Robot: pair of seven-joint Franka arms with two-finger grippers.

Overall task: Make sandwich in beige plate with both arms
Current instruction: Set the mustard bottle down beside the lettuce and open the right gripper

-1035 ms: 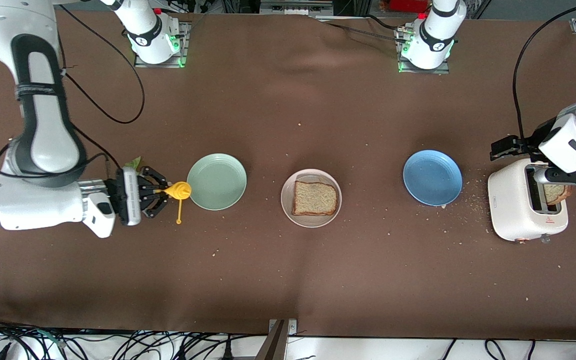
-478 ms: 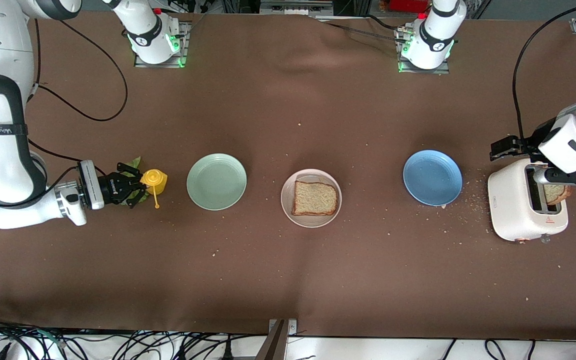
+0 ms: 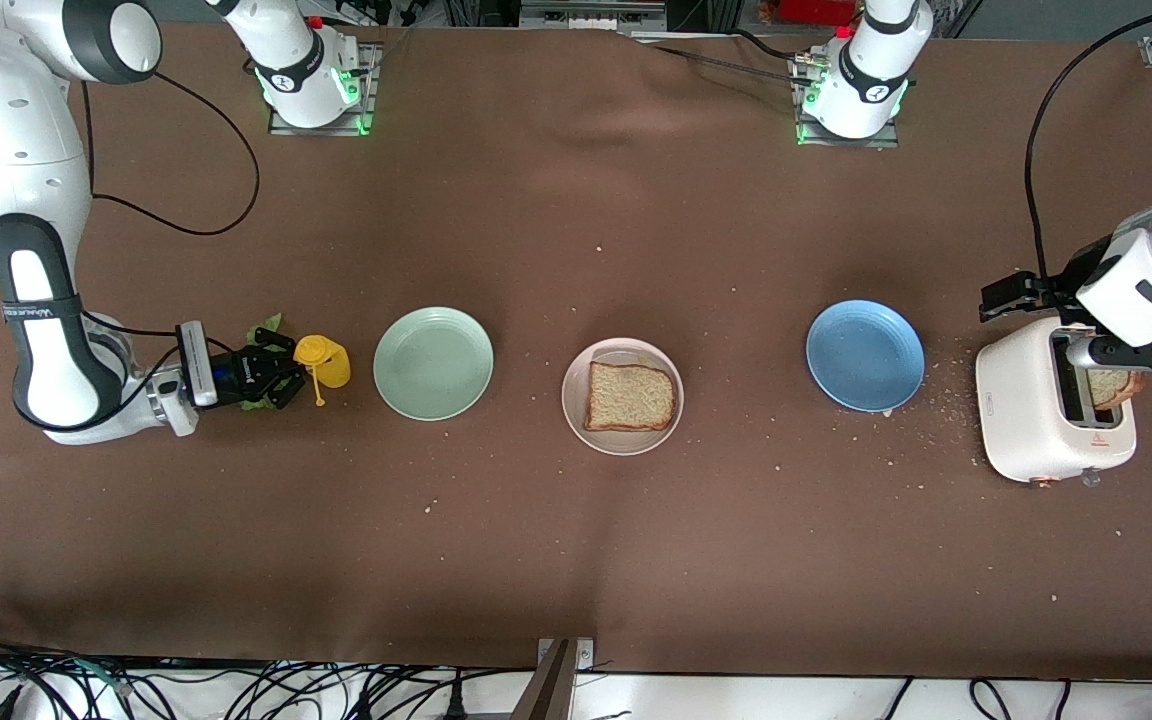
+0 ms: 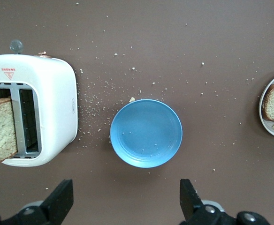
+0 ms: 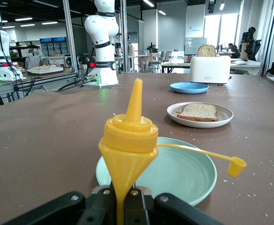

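Note:
One bread slice (image 3: 631, 397) lies on the beige plate (image 3: 576, 420) at the table's middle. A second slice (image 3: 1111, 385) stands in the white toaster (image 3: 1026, 420); it also shows in the left wrist view (image 4: 1, 131). My left gripper (image 3: 1096, 330) hangs open and empty above the toaster (image 4: 52, 108). My right gripper (image 3: 271, 378) is shut on a yellow squeeze bottle (image 3: 321, 362) beside the mint-green plate (image 3: 433, 362), toward the right arm's end. The green lettuce leaf (image 3: 261, 330) is mostly hidden by that gripper. In the right wrist view the bottle (image 5: 130, 136) sits between the fingers.
A blue plate (image 3: 864, 355) lies between the beige plate and the toaster, with crumbs scattered around it. The bottle's open cap (image 5: 237, 166) dangles on its strap beside the mint-green plate (image 5: 184, 173).
My right arm has drawn back toward its own end of the table with the yellow bottle, away from the mint-green plate, and come lower. The left arm has not moved.

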